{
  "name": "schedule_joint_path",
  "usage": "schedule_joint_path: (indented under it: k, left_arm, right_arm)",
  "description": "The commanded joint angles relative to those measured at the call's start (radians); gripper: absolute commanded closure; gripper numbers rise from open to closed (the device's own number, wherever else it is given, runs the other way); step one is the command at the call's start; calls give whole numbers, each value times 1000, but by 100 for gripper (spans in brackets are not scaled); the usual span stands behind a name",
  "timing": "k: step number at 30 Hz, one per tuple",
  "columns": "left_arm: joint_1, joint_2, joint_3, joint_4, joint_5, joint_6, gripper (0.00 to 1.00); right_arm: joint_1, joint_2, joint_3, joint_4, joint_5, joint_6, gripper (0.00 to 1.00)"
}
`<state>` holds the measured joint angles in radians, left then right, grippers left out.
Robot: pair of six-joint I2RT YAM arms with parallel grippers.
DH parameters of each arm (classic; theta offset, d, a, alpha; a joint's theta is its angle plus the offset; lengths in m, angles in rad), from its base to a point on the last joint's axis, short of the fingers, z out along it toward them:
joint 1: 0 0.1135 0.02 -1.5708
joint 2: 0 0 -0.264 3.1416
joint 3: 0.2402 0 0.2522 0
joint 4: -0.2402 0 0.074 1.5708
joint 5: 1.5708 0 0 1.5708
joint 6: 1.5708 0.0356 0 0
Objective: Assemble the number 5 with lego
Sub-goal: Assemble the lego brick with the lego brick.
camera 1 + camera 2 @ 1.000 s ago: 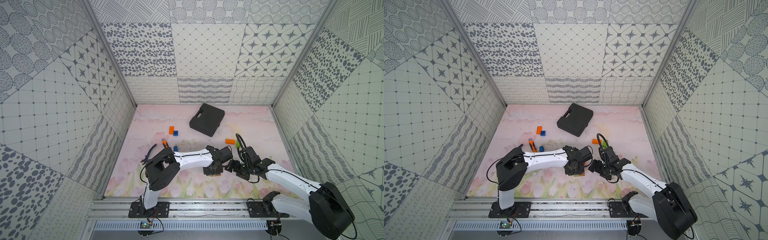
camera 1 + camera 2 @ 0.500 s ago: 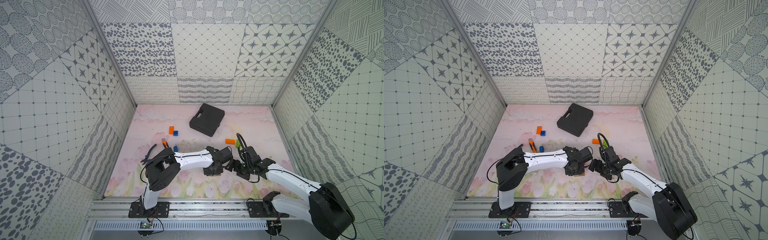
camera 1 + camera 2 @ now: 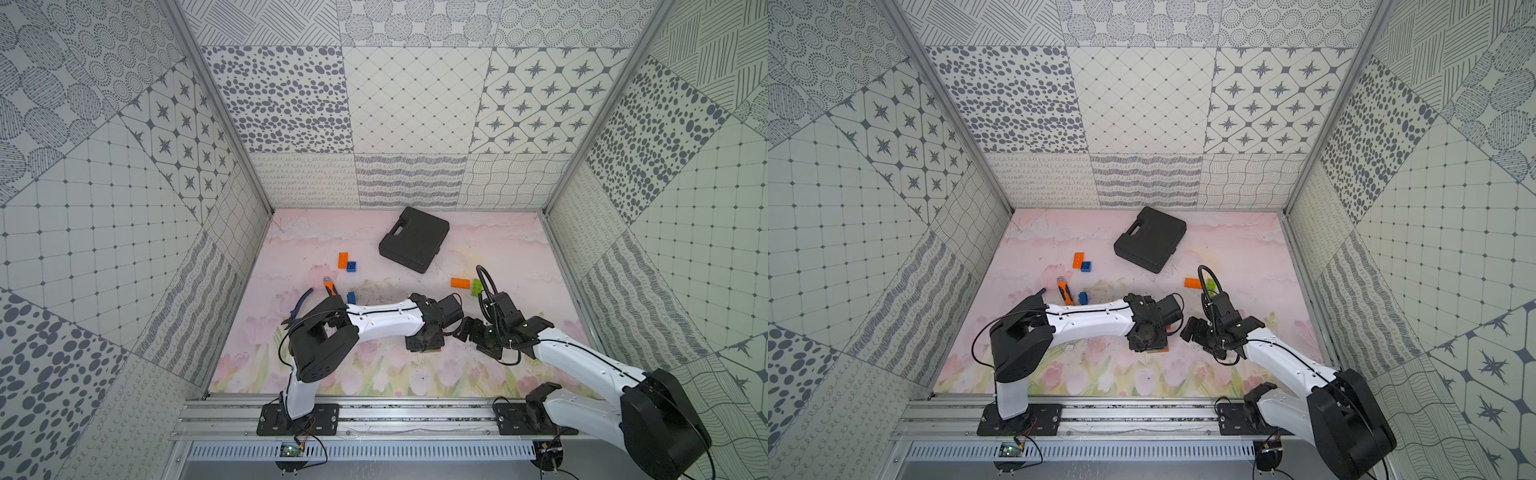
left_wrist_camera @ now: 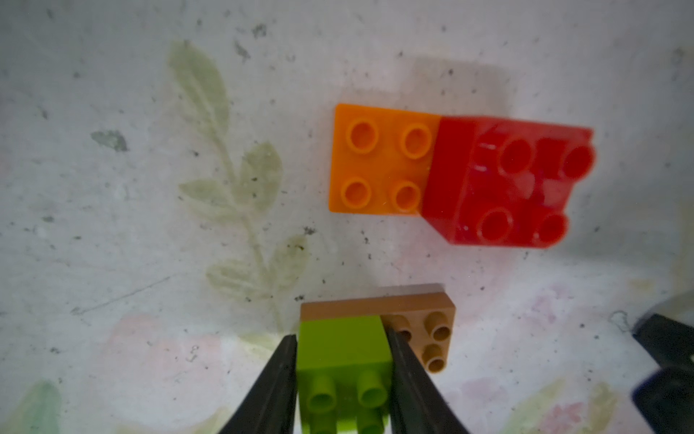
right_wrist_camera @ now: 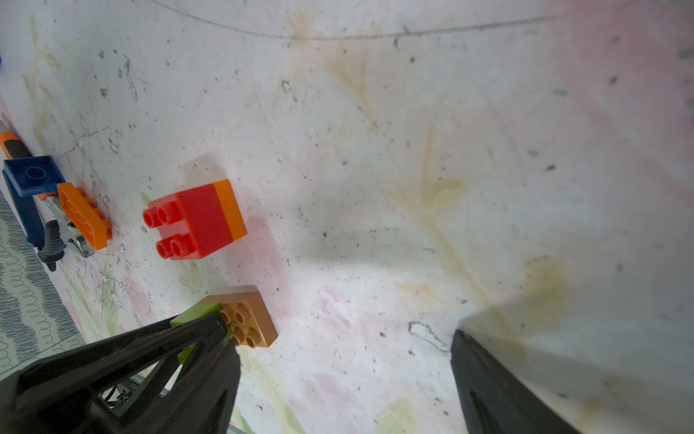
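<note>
Left wrist view: left end effector [image 4: 340, 335] pinches green square plastic brick [image 4: 343, 355] atop flat brown studded plate [image 4: 435, 326]. Right end effector [image 3: 467, 330] spread.

Ten bricks in all: four orange bricks [image 3: 343, 260], one of them under the single red brick [image 4: 499, 180]; two blue bricks [image 3: 351, 266]; a short green brick [image 4: 343, 349] and a long green brick [image 3: 476, 286], which is half hidden and might be two pieces; one brown brick [image 4: 437, 319]. One pair of pliers [image 3: 329, 288] and one black case [image 3: 413, 239].
</note>
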<state>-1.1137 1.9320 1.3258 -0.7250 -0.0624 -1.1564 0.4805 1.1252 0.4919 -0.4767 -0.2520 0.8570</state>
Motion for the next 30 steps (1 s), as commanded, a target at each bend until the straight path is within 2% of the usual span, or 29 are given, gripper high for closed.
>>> schedule_joint_path:
  k: [1, 7, 18, 21, 27, 30]
  left_arm:
    - [14, 0, -19, -100, -58, 61, 56]
    - [14, -41, -28, -66, -36, 87, 51]
    - [13, -80, -64, -14, -19, 98, 48]
    - [15, -65, -62, -17, -13, 91, 54]
    - [18, -35, -54, -43, -22, 83, 72]
    - [20, -21, -44, -63, -19, 86, 74]
  right_arm:
    - [-3, 2, 25, 9, 8, 7, 8]
    - [-4, 36, 25, 29, -17, 13, 7]
    - [-4, 62, 26, 49, -32, 19, 7]
    - [-4, 68, 25, 51, -37, 18, 7]
    - [-3, 65, 20, 50, -38, 18, 6]
    - [-4, 65, 19, 50, -40, 19, 6]
